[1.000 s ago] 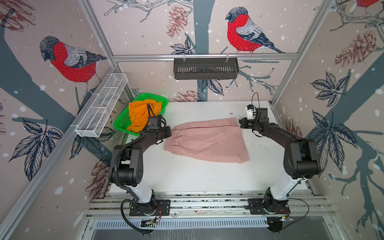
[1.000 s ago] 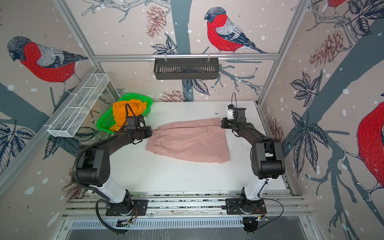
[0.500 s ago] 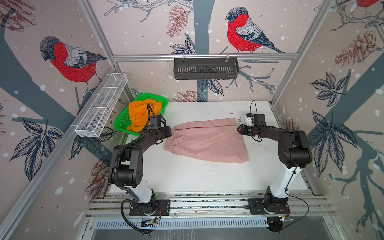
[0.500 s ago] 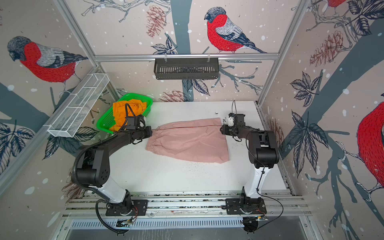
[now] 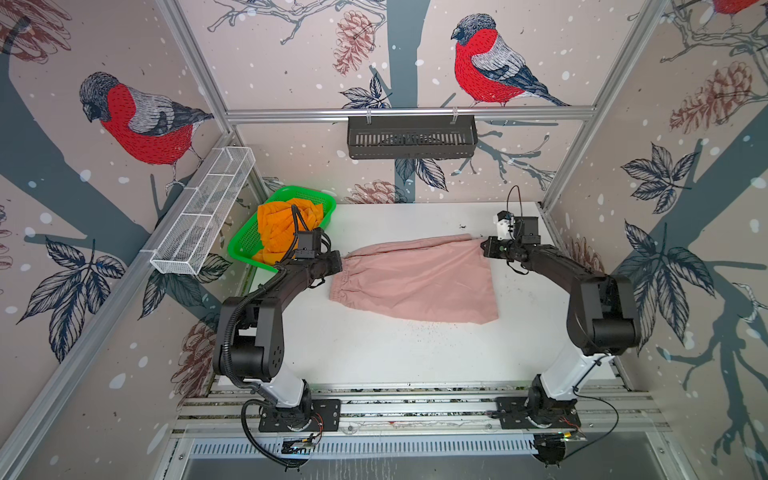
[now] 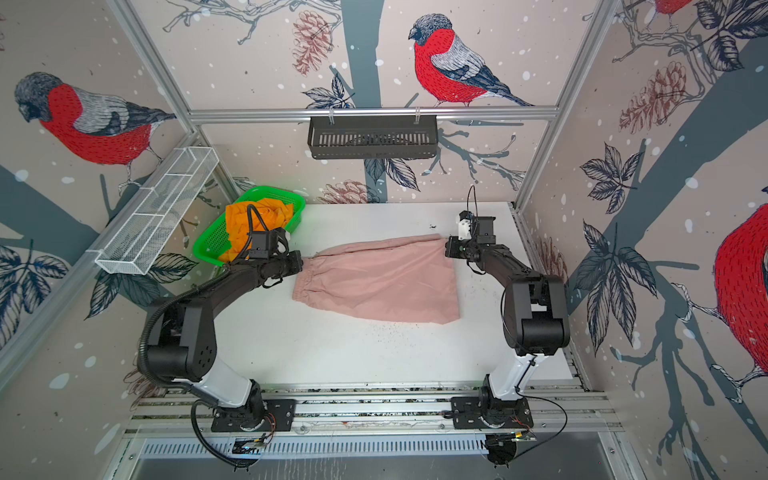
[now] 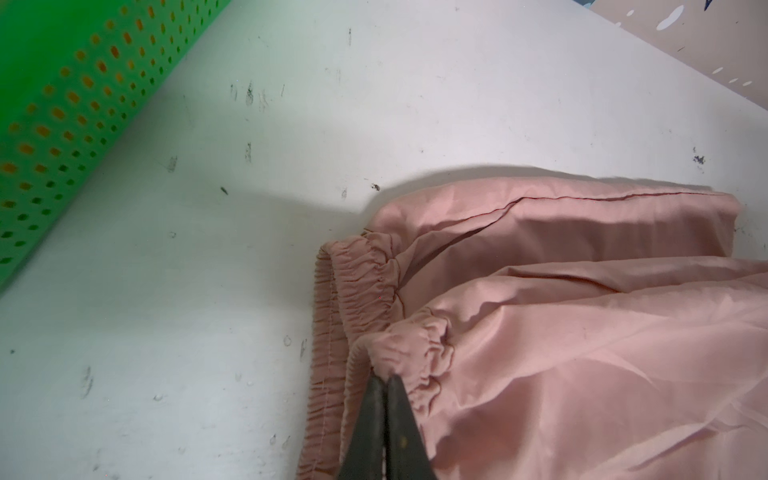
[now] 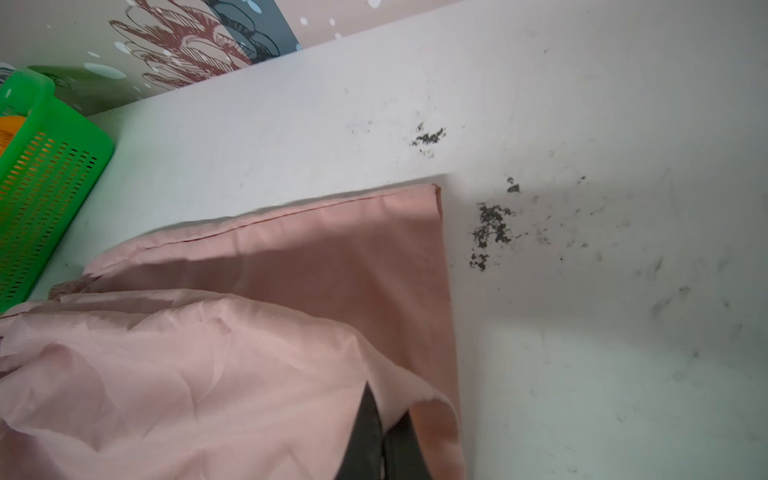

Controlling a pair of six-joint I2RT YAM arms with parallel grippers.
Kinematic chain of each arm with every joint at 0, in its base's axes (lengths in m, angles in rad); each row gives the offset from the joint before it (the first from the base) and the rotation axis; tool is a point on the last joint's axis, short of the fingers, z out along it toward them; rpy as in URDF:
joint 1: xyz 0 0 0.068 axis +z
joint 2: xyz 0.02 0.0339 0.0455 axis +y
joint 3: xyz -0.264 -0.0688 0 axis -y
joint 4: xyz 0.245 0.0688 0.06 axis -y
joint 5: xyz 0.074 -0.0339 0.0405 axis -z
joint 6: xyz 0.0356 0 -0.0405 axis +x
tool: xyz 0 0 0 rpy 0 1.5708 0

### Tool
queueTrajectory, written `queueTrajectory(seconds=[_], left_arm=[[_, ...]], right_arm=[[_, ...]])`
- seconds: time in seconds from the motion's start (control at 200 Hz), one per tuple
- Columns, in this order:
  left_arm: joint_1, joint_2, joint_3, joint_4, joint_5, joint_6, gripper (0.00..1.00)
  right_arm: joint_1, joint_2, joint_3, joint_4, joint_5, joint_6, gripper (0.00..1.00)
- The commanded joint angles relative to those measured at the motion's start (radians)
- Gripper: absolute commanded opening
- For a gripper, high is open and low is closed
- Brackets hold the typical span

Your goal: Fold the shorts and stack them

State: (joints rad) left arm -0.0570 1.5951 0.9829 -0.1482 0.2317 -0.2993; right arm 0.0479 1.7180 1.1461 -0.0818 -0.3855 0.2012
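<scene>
Looking at the pink shorts [image 5: 415, 282] here, spread mostly flat on the far half of the white table [image 5: 395, 357], roughly centred between the two arms. Long axis running side to side across the table: gathered waistband [image 7: 357, 282] pointing toward the left arm's side, leg hems pointing toward the right arm's side, and fanning out a bit wider at that hem end.

Pinched at both far corners. Left gripper [image 7: 384, 378] clamped tight on a bunched bit of the waistband, right gripper [image 8: 386, 415] clenched on the hem corner, with the fabric lifted slightly off the table at each grip.

Moving outward: orange shorts [image 5: 282, 226] crumpled in the green basket [image 5: 245, 249] at the far left corner, just behind the left gripper and apart from the pink pair. Can't tell which way those point, just a heap. Also some dark crumbs [image 8: 490, 228] scattered on the table just past the hem.
</scene>
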Motion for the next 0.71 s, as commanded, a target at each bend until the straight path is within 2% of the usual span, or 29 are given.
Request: queueTrajectory(seconds=[0.0,0.24,0.455,0.61,0.7], left_arm=[[-0.001,-0.017,0.01,-0.043,-0.037,0.009,0.0],[0.008,0.017,0.042,-0.025,-0.037,0.012,0.0],[0.009,0.061,0.037,0.034,-0.027,0.033,0.0],[0.01,0.09,0.051,0.047,-0.04,0.039,0.0],[0.01,0.106,0.058,0.053,-0.045,0.04,0.01]], right_arm=[[0.007,-0.048,0.048,-0.079,0.06,-0.017,0.02],[0.015,0.037,0.194,-0.132,0.048,-0.033,0.02],[0.015,0.234,0.332,-0.139,0.007,-0.055,0.03],[0.017,0.395,0.449,-0.174,-0.029,-0.069,0.1],[0.018,0.443,0.472,-0.172,-0.041,-0.064,0.21]])
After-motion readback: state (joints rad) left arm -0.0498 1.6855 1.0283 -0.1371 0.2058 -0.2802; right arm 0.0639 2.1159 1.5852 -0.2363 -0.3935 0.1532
